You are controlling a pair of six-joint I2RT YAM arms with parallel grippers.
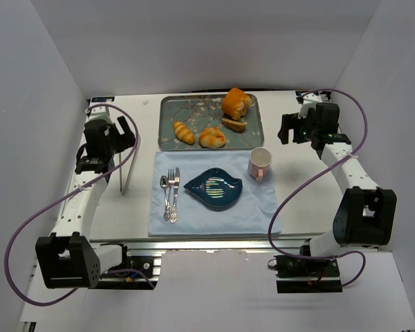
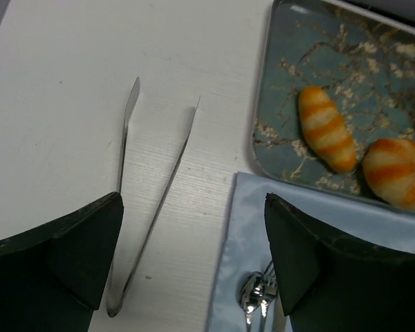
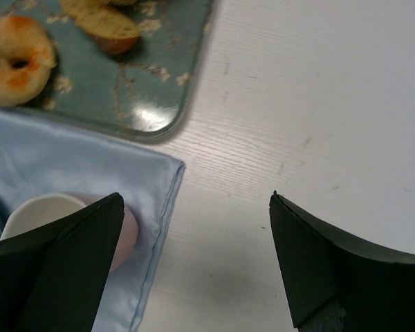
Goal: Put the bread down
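The bread (image 1: 183, 132), a small striped golden-brown roll, lies on the left part of the patterned tray (image 1: 171, 108). It also shows in the left wrist view (image 2: 326, 128). My left gripper (image 1: 127, 133) is open and empty, left of the tray, above the metal tongs (image 1: 126, 170). In its wrist view the gripper (image 2: 194, 200) hangs over the table and cloth edge, and the tongs (image 2: 152, 207) lie between its fingers. My right gripper (image 1: 285, 129) is open and empty, right of the tray. Its wrist view (image 3: 196, 196) shows bare table below it.
A rounder bun (image 1: 211, 137), an orange loaf (image 1: 235, 102) and its cut slice (image 1: 234, 124) share the tray. A light blue cloth (image 1: 256, 211) holds a dark blue leaf-shaped plate (image 1: 214, 187), a pink cup (image 1: 260, 164) and cutlery (image 1: 171, 194). White walls surround the table.
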